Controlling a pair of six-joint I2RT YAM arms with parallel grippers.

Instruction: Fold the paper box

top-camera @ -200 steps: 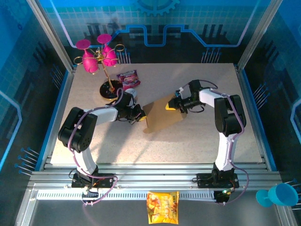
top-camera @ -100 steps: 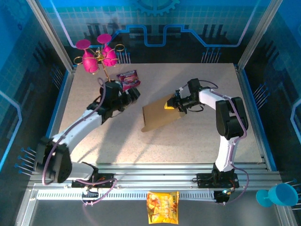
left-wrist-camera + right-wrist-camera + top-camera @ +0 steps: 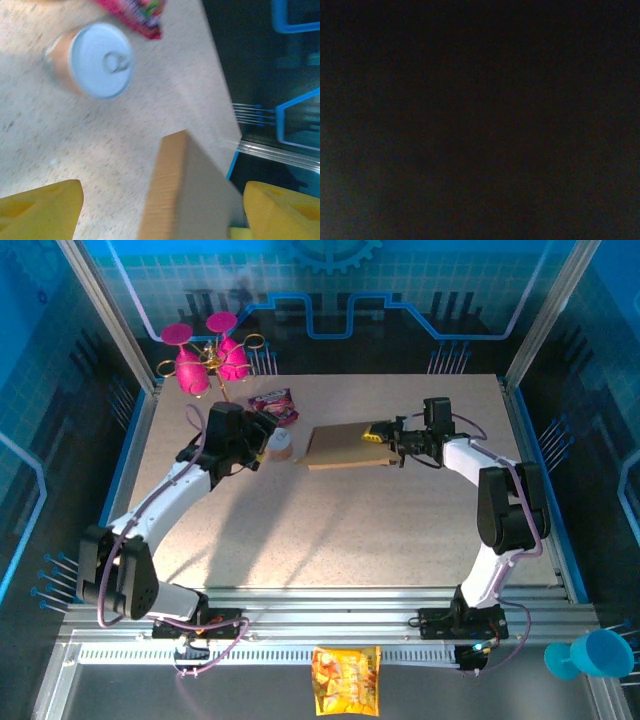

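Found the left gripper (image 3: 262,441) spread wide just left of the paper box (image 3: 340,447), one cardboard edge between its yellow fingers (image 3: 42,212) but not clamped. Found the right gripper (image 3: 378,434) pinching the box's right end, seemingly lifted. Noted a tin can (image 3: 283,443) at the box's left corner, a pink packet (image 3: 272,403) beyond. Risked bumping the can, or creasing the box wrongly, if closed askew.

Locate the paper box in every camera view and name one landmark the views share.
Top external: paper box mid-table, towards the far edge.
Left wrist: bottom centre, one brown edge rising up.
Right wrist: black picture, cannot tell.
Shared landmark: the silver-lidded can beside the box.
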